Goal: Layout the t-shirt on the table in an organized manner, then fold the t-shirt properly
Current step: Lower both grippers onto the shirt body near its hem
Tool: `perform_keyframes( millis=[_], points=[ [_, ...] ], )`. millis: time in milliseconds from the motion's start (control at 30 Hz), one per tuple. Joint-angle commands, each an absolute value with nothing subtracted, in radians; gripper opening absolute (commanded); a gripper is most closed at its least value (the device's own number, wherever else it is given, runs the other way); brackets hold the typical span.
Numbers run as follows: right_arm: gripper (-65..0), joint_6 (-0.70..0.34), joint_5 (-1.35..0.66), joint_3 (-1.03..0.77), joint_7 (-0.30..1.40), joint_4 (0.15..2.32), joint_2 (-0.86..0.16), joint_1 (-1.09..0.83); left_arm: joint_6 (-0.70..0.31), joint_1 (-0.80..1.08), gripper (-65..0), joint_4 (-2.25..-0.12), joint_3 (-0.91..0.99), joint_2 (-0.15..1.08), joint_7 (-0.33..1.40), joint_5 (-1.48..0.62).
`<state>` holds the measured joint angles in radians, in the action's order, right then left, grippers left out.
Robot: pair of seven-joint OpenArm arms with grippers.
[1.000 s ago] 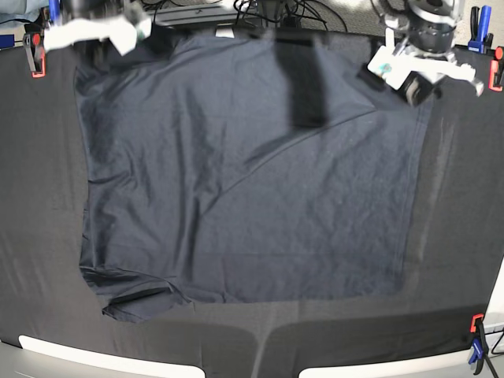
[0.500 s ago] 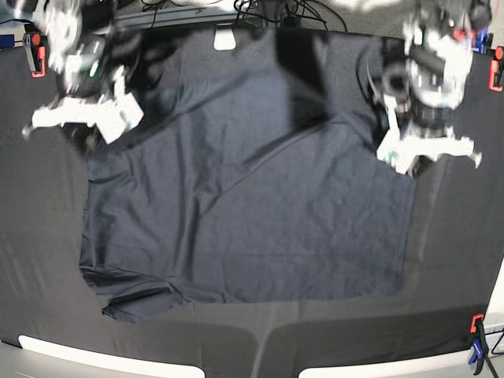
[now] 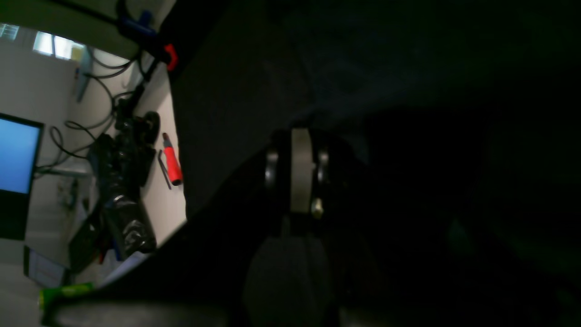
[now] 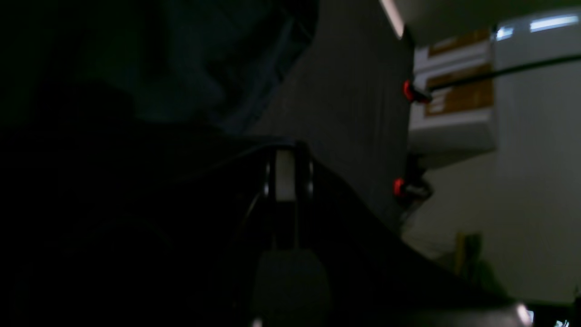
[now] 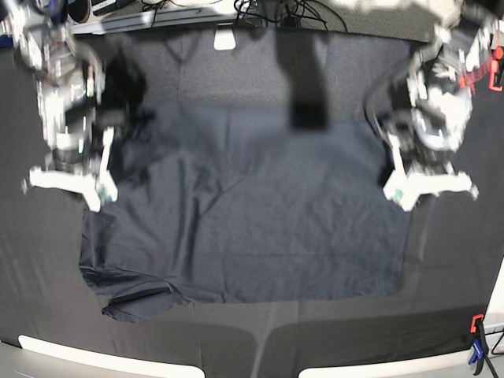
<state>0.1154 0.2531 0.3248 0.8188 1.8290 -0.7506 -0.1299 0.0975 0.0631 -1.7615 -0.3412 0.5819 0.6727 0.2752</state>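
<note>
While both arms hang blurred over the far half of the table [image 5: 47, 260], each gripper is pinched shut on the t-shirt's [image 5: 268, 220] far edge. The left gripper [image 5: 391, 157], at the right of the base view, has its fingers pressed together with dark cloth caught between them; in its wrist view the pale strip between the fingers [image 3: 300, 170] sits flush, no gap. The right gripper [image 5: 118, 161], at the left of the base view, is closed the same way, its pale strip [image 4: 285, 175] tight between dark pads, cloth bunched just beside it.

No writing on the shirt can be read; a small white patch [image 5: 225, 38] lies on the table beyond the shirt, too blurred to make out.

The shirt runs side to side between the two grippers, its far edge lifted and sagging in the middle, its near edge lying flat toward the table's front rim, with a crumpled corner [image 5: 134, 295] below the right gripper. Both arms reach down from the far side, wrists angled inward. Red clamps [image 5: 497, 75] sit outside the left arm.
</note>
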Motion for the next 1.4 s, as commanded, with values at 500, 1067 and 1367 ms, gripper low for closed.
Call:
perform_keyframes(
  millis=[500, 1067, 1367],
  points=[
    [-65.0, -0.057, 0.088, 0.313, 0.704, 1.654, -0.645, 0.167, 0.115, 0.001, -65.0, -1.558, -0.335, 0.525, 0.473, 0.182],
    [-65.0, -0.27, 0.09, 0.313, 0.576, 1.225, -0.389, 0.447, 0.116, -0.041, -65.0, -1.465, -0.335, 0.499, 0.508, 0.182],
    [-65.0, -0.27, 0.09, 0.313, 0.618, 1.206, -0.379, 0.454, 0.116, -0.041, -65.0, -1.465, -0.335, 0.499, 0.51, 0.183]
  ],
)
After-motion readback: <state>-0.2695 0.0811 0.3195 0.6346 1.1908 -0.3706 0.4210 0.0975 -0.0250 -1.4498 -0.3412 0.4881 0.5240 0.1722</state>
